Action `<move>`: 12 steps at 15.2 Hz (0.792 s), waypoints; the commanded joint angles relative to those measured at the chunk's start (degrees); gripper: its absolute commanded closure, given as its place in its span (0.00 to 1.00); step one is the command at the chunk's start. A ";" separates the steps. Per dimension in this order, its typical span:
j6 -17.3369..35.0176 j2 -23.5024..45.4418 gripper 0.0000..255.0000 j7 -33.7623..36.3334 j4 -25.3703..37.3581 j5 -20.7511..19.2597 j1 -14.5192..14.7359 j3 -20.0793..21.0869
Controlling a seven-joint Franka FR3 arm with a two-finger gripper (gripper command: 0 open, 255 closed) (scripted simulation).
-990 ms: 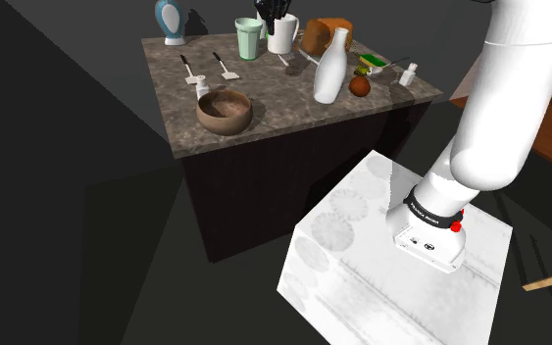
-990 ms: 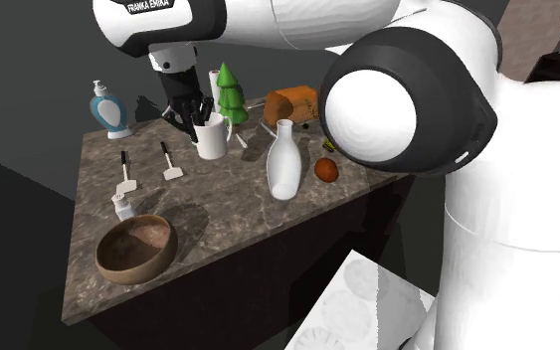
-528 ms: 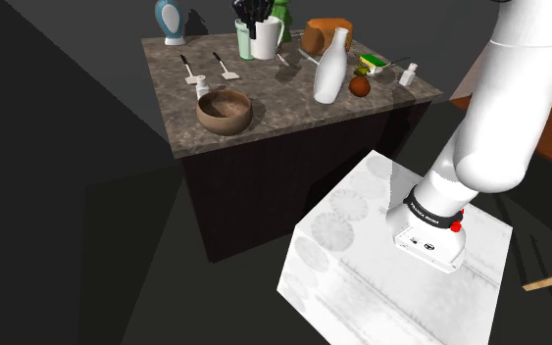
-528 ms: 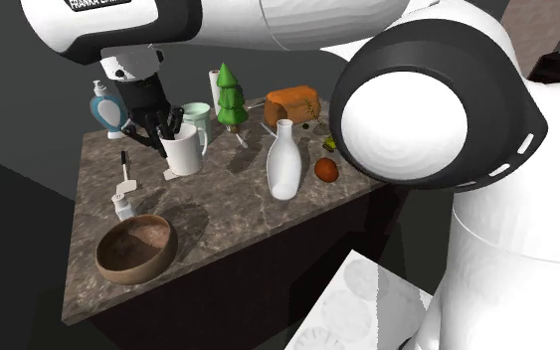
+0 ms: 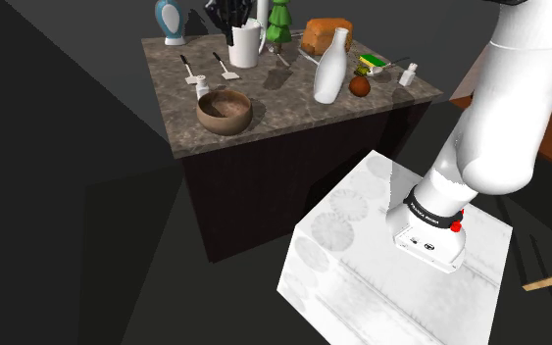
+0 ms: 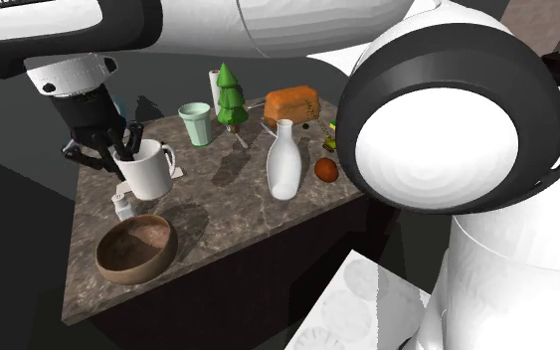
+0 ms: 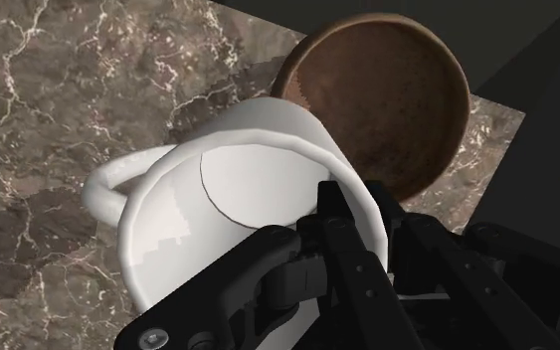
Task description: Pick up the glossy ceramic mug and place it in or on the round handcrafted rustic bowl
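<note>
Claw [image 6: 120, 151] clamped on rim of white mug [image 6: 150, 171], one finger inside, one outside, opp handle. Mug hangs above surface [image 6: 228, 214], near brown bowl [image 6: 143, 266]. Looks glossy, rigid, prob slippery + chippable. You hold rim pinch firm, lower gently into bowl.

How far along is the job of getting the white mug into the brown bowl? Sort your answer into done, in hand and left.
Done: the gripper is shut on the rim of the mug, which looks lifted off the counter. In hand: the carry; the mug hangs short of the bowl. Left: bring it over the bowl, lower it and release.
</note>
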 commanded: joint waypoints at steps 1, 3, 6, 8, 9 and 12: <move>-0.75 0.90 1.00 2.69 1.61 -0.13 1.74 0.92; -1.58 1.95 1.00 5.09 3.43 -0.27 3.38 1.74; -0.35 2.26 1.00 6.35 2.49 -0.34 4.22 2.14; 1.30 2.04 1.00 6.38 0.62 -0.34 4.19 2.14; 2.11 1.95 1.00 6.39 -0.29 -0.34 4.18 2.14; 4.50 1.78 1.00 6.44 -2.85 -0.34 4.16 2.13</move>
